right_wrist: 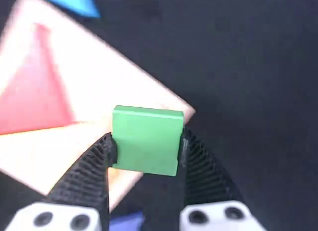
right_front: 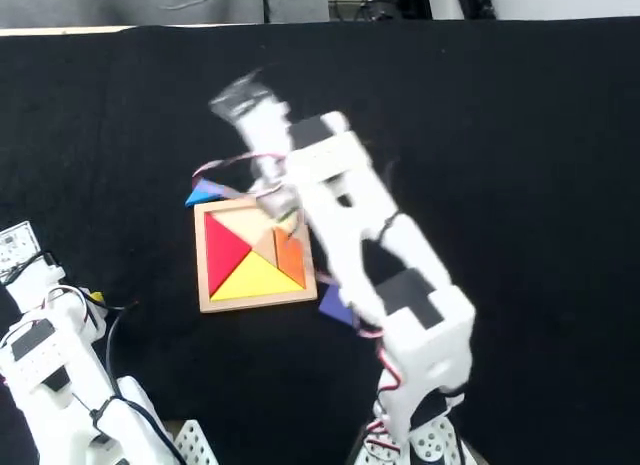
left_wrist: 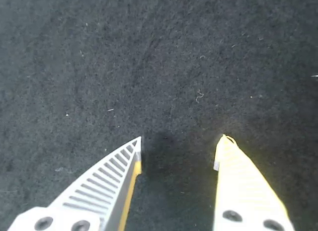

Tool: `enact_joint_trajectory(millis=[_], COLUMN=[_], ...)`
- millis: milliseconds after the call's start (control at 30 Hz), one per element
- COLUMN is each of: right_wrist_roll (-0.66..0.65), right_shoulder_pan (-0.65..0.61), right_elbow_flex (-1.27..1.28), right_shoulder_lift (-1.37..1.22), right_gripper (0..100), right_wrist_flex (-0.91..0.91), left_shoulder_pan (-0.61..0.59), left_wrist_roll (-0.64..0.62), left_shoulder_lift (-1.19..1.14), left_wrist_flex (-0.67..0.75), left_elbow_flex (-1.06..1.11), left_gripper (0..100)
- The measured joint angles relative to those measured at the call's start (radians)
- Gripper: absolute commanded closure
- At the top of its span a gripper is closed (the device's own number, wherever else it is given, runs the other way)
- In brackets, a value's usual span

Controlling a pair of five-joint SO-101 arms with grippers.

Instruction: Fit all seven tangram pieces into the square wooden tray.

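The square wooden tray [right_front: 208, 285] lies mid-table and holds a red triangle [right_front: 224, 247], a yellow triangle [right_front: 256, 278] and an orange piece [right_front: 291, 257]. My right gripper [right_front: 283, 211] hangs over the tray's far right corner, shut on a green square [right_wrist: 145, 136]. The right wrist view has the tray [right_wrist: 114, 77] and its red triangle [right_wrist: 35, 92] just beyond the green square. A blue piece [right_front: 203, 194] lies outside the tray's far left corner. A purple-blue piece [right_front: 335, 307] lies by its near right corner. My left gripper [left_wrist: 181, 146] is open over bare cloth.
Black cloth [right_front: 520, 135] covers the whole table. The left arm [right_front: 40, 345] sits folded at the near left corner, well away from the tray. The right arm's base [right_front: 420, 425] stands at the near edge. Open cloth lies to the right and far side.
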State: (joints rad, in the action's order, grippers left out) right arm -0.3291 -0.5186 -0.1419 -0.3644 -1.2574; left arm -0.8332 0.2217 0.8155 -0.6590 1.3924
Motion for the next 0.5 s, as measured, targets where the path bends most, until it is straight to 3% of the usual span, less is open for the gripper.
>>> enact_joint_trajectory(millis=[133,500], right_wrist_roll=[-0.003,0.058], right_shoulder_pan=[-0.077,-0.080], right_elbow_flex=[-0.002,-0.014], right_shoulder_lift=[-0.029,-0.143], right_gripper=[98.7,95.8], right_wrist_flex=[0.052,0.069], left_shoulder_pan=[0.000,0.000], left_wrist_roll=[0.000,0.000], left_shoulder_lift=[0.000,0.000], left_wrist_flex=[0.000,0.000], left_elbow_flex=[0.000,0.000], left_gripper=[76,76])
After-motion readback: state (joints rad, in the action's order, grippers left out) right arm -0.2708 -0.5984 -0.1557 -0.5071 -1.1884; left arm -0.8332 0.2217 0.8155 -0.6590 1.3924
